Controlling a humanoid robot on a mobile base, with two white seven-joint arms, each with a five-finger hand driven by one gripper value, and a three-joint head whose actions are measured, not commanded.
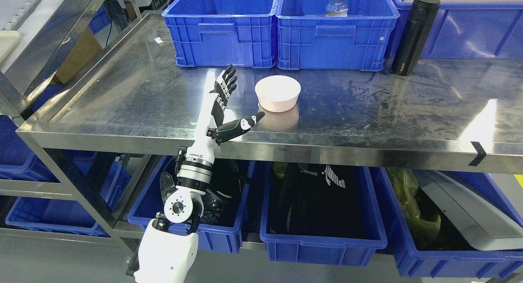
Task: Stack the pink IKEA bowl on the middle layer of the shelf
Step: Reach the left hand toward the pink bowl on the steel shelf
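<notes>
My left hand (222,105) is over the steel shelf (135,99), fingers (227,79) extended straight and spread, thumb (245,123) angled out to the right. It holds nothing. The thumb tip sits just beside the lower left of the pink bowl (278,93); I cannot confirm contact. The fingers stand apart from the bowl on its left.

The pink bowl stands upright on the shelf surface, alone, with its reflection showing below it on the metal.

Behind the bowl, two blue crates (222,25) stand side by side at the rear of the shelf. The right one holds a clear bottle (337,3). A third blue crate (474,25) is at far right, with a black flask (414,35) standing upright in front of it, well apart from the bowl.

Nothing lies between my hand and the bowl. A small white scrap (158,40) lies far back left.

On the layer below, blue bins (322,242) hold dark items, a black bag (322,193) and a yellow-green bag (412,205).

My right arm is not visible.
</notes>
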